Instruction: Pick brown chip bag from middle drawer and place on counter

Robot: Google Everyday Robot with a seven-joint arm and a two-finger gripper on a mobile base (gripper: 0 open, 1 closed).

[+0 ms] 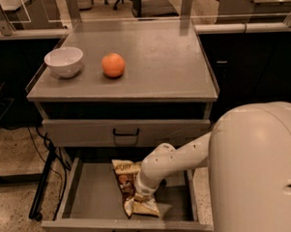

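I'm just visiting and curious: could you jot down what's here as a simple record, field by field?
pincer: down in the middle drawer, on the brown chip bag
brown chip bag: lying on the drawer floor
middle drawer: pulled open
counter: white bowl and orange at left
upper drawer: closed

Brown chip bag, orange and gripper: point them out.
brown chip bag (123, 179): camera view, upper printed face.
orange (113, 64): camera view, centre.
gripper (142, 195): camera view, tip, at the bag in the middle drawer (91, 194).
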